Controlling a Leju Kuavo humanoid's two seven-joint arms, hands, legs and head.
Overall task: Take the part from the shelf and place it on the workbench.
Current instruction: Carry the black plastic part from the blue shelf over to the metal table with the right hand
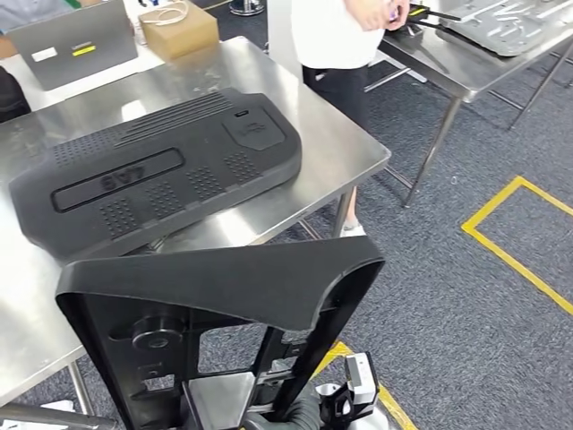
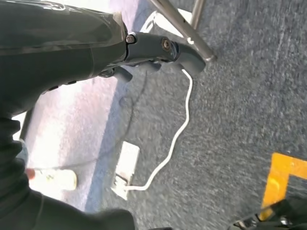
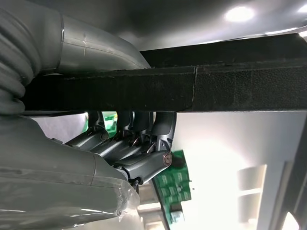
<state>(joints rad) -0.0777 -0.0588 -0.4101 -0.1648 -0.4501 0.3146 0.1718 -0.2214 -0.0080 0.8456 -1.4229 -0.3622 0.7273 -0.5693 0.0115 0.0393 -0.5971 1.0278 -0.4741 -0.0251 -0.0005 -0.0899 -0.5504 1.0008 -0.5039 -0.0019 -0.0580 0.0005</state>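
Evidently the right hand clamps a bar of the black framed part, fingers hooked over its edge, carrying it low before the workbench (where a ribbed cover already lies at 11 o'clock). The left hand hangs over the carpet, fingers extended, holding nothing.

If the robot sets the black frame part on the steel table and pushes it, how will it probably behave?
The frame part looks like stiff moulded plastic with open cut-outs, so it is probably rigid and light for its size. The table is polished steel, so it may slide easily. The right hand hooks its fingers over one bar, so the part could swing.
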